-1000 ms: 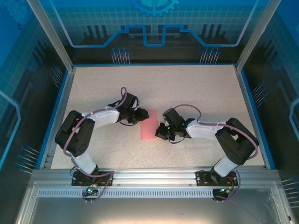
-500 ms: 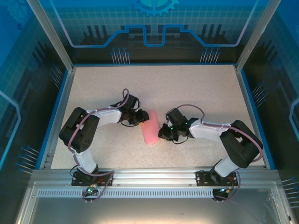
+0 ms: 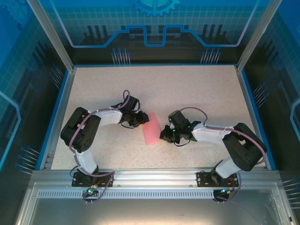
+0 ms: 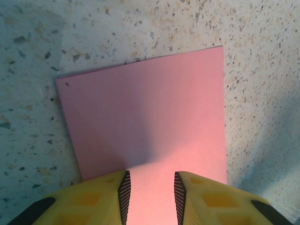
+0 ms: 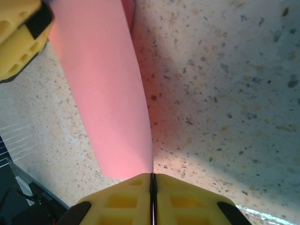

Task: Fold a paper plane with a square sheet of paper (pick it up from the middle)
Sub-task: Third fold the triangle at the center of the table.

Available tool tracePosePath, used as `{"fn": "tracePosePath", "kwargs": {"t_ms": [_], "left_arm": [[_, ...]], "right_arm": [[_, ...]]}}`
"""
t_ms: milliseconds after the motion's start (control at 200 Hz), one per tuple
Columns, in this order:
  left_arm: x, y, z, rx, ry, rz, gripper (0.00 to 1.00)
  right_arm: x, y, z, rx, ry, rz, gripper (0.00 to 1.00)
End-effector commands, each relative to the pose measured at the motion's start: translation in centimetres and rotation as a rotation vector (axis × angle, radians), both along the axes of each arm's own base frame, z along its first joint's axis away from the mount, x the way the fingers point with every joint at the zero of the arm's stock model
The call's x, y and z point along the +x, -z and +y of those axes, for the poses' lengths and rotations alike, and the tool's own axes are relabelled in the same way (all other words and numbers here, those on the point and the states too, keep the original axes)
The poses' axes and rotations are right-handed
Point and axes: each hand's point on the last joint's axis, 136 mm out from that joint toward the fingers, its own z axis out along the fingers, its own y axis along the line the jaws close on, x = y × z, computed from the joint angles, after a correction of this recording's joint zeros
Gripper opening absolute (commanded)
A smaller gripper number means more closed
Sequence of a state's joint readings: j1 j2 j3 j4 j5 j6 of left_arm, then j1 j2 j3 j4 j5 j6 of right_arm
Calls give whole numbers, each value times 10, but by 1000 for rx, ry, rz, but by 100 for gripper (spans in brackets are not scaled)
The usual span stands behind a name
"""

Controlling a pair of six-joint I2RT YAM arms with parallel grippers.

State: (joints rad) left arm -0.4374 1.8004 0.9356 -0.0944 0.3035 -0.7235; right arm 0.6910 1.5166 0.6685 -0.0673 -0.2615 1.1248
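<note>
Sheet point(image 3: 151, 127): lies mid-bench point(image 3: 187, 89), between both hands.
Left hand point(image 4: 150, 192): fingers spread, over the sheet's face, likely pinning it.
Right hand point(image 5: 152, 180): pressed together, pinching one edge, probably for folding.

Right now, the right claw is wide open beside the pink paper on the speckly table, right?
No. The right claw is not wide open. It is shut tight on the edge of the pink paper, as the right wrist view shows. The paper is on the speckly table.

Bright overhead light, soft shadows, sharp focus
</note>
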Motion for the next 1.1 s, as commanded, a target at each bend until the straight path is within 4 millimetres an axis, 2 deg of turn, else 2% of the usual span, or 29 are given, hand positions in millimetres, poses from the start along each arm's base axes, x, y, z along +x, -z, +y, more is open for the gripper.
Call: {"fn": "tracePosePath", "kwargs": {"t_ms": [0,225,305,415,550,700,905,1095], "left_arm": [[-6,13,9,33,8,19,34],[-6,12,7,23,11,15,33],[-2,1,4,8,17,-6,33],[4,-25,4,5,27,-65,36],[8,-42,14,54,13,-122,41],[7,-29,27,118,-6,-109,40],[6,-5,27,138,-5,-56,30],[5,8,28,159,-2,-20,20]], "right_arm": [[8,-11,3,37,8,-45,6],[20,-29,32,89,-70,-108,5],[24,-29,40,94,-85,-110,5],[29,-25,48,89,-93,-102,5],[30,-15,51,66,-91,-82,5],[30,-9,53,59,-90,-64,4],[33,-9,60,69,-98,-67,4],[36,-2,63,69,-97,-64,5]]}}
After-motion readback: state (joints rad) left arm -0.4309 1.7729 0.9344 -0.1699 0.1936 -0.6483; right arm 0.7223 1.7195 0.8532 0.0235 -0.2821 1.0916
